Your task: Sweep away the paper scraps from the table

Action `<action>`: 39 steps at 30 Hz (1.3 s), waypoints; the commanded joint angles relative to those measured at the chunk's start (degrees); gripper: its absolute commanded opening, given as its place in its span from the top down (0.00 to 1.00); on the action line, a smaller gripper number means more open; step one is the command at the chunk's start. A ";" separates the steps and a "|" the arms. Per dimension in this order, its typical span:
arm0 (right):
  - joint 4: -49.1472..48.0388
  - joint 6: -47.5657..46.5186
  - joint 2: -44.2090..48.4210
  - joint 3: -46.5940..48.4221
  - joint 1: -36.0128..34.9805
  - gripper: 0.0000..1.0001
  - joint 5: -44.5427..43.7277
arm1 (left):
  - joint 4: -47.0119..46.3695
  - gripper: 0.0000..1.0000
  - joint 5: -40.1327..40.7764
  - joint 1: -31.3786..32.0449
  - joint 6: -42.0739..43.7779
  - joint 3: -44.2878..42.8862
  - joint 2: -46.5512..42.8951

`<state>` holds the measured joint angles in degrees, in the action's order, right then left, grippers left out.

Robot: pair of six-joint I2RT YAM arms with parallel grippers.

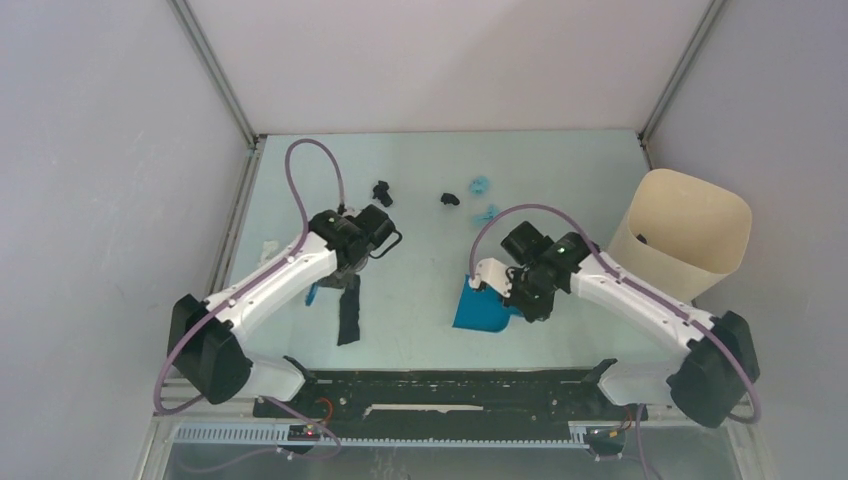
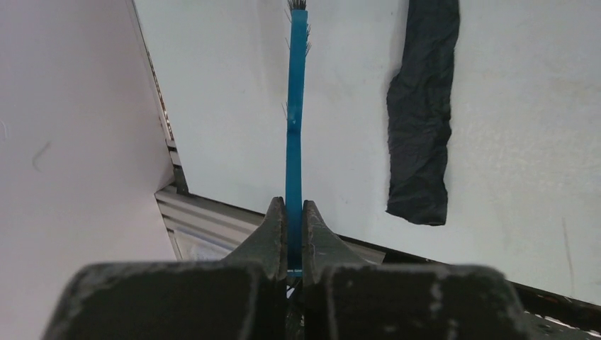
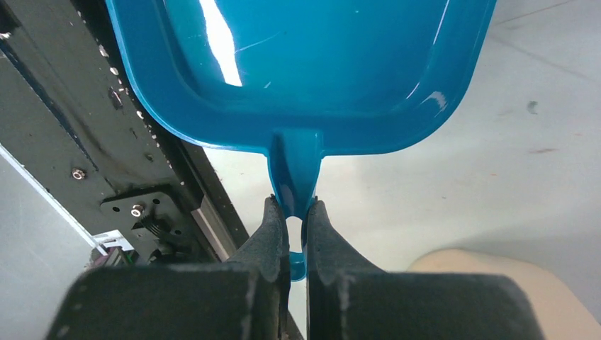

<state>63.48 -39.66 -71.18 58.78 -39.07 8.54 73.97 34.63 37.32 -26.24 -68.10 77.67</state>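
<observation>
Plain pale grey walls (image 1: 430,60), grey metal corner posts (image 1: 215,70), tall beige bin (image 1: 700,262)

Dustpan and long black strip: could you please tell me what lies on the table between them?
Nothing; the top external view shows only bare table between the black strip and the dustpan.

White left arm (image 1: 270,285) stretches toward 1 o'clock, jaws pinching a thin blue plastic brush handle (image 2: 295,120); white right arm (image 1: 640,300) stretches toward 10 o'clock, jaws clamping a glossy blue plastic dustpan (image 3: 305,71) by its stub.
</observation>
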 commanded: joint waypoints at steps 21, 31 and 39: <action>-14.96 8.32 -9.99 -7.23 -3.65 1.00 -5.63 | -6.16 1.00 -23.18 8.31 -0.02 -13.50 10.67; -14.31 8.06 -9.33 -8.01 -3.65 1.00 -6.08 | 4.64 1.00 5.20 1.87 2.25 -19.50 11.90; -14.59 8.37 -8.74 -8.22 -3.82 1.00 -4.89 | 5.95 1.00 26.04 -8.19 -1.26 -20.40 23.32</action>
<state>49.87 -32.34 -81.23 50.83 -42.15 3.07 78.02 46.59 31.88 -25.52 -86.37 94.85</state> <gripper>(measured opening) 0.054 0.033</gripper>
